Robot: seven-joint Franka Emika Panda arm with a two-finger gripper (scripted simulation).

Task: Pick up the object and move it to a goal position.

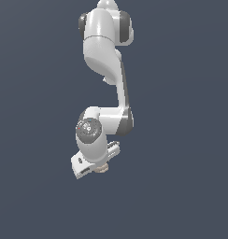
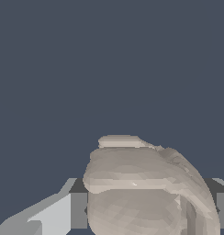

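Note:
The object (image 2: 141, 188) is a beige-tan ribbed lump that fills the space between my fingers (image 2: 77, 210) in the wrist view. In the exterior view only a small tan bit of the object (image 1: 103, 168) peeks out below the white hand. My gripper (image 1: 101, 166) hangs at the end of the folded white arm, low in the middle of the exterior view, and is shut on the object. Whether the object touches the surface below cannot be told.
A plain dark blue-grey surface (image 1: 181, 186) fills the background of both views. The arm's upper links (image 1: 104, 42) rise toward the top of the exterior view.

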